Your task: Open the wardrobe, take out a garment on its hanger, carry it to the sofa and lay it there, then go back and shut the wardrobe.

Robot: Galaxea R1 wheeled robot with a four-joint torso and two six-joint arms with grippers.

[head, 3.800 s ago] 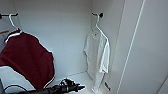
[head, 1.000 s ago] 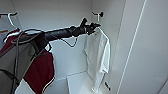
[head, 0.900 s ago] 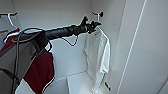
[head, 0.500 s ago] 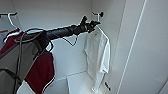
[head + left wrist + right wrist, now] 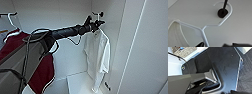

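Standing open, the wardrobe shows its white interior, so the first step of the task looks done, while everything after it is still ahead: the garment is not yet lifted out, the sofa has not been reached, and the doors remain to be closed. Inside, toward the head view's left, a dark maroon top with white trim hangs on its own hanger, well apart from the piece that matters. The garment, a plain white short-sleeved shirt, hangs full length near the wardrobe's right inner wall, its hem close above the white floor of the cabinet. The left arm reaches in from the left of the head view, stretched up and across, and the left gripper sits right at the shirt's collar, just under the hook. Its fingers are apart, not clamped on anything. Smallest is the hanger, thin and white: in the left wrist view its curved hook is looped over a dark peg, so it is still hung in place, with the shirt's shoulder draped over one arm of it.
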